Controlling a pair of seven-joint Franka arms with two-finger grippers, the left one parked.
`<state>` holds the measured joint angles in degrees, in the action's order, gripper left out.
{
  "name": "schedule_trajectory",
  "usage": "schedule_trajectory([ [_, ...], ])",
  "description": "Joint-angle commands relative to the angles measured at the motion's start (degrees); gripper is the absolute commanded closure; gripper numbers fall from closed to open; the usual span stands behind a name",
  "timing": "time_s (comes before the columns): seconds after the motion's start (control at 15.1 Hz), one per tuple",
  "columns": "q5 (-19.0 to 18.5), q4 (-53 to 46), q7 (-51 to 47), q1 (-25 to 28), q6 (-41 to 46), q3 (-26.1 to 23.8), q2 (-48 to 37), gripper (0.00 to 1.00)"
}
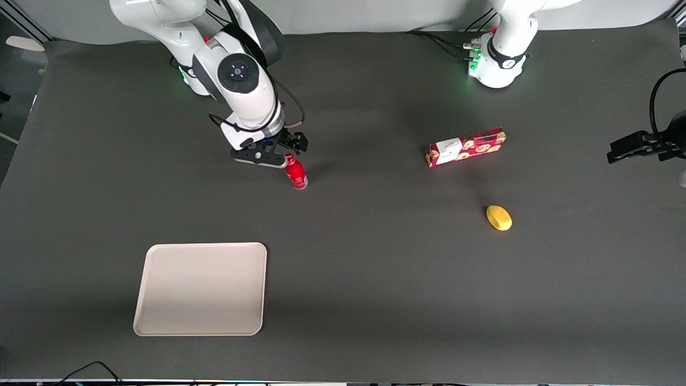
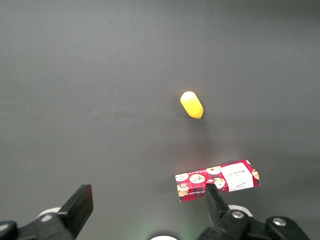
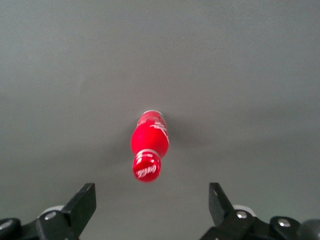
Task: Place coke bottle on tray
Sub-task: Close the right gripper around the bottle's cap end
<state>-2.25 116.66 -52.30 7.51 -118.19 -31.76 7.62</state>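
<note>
Nothing's being held yet tbh: gripper [image 1: 282, 151] is being hovered w/ fingers apart just above the coke bottle [image 1: 296, 173], standing upright on the table, well apart from the tray [image 1: 201, 288]. Grab + carry left.

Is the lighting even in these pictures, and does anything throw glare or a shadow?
Front view: soft, even light, a faint shadow beside the coke bottle under the open gripper; the tray shows no glare. Right wrist view: the bottle's glossy cap shines slightly. Left wrist view: dim shadow near the cookie box.
</note>
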Motion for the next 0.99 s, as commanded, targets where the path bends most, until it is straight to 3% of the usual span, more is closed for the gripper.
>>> schedule_trajectory([
  [0.0, -3.80, 5.14, -3.86, -0.30, -7.47, -0.32, -0.33, 0.00],
  [0.26, -3.99, 6.73, -5.62, -0.21, -10.82, -0.32, 1.08, 0.00],
  [0.46, -4.77, 8.31, -5.62, -0.21, -12.85, -0.32, 1.08, 0.10],
  [0.53, -4.78, 8.32, -5.62, -0.30, -12.85, -0.32, 1.08, 0.21],
  [0.59, -4.78, 8.40, -5.62, -0.21, -12.85, -0.32, 1.17, 0.38],
  [0.73, -4.78, 8.32, -5.62, -0.21, -12.85, -0.32, 1.17, 0.82],
  [0.79, -4.78, 8.32, -5.62, -0.21, -12.85, -0.32, 1.17, 0.98],
  [0.92, -4.78, 8.05, -5.62, -0.21, -12.85, -0.32, 1.17, 1.00],
])
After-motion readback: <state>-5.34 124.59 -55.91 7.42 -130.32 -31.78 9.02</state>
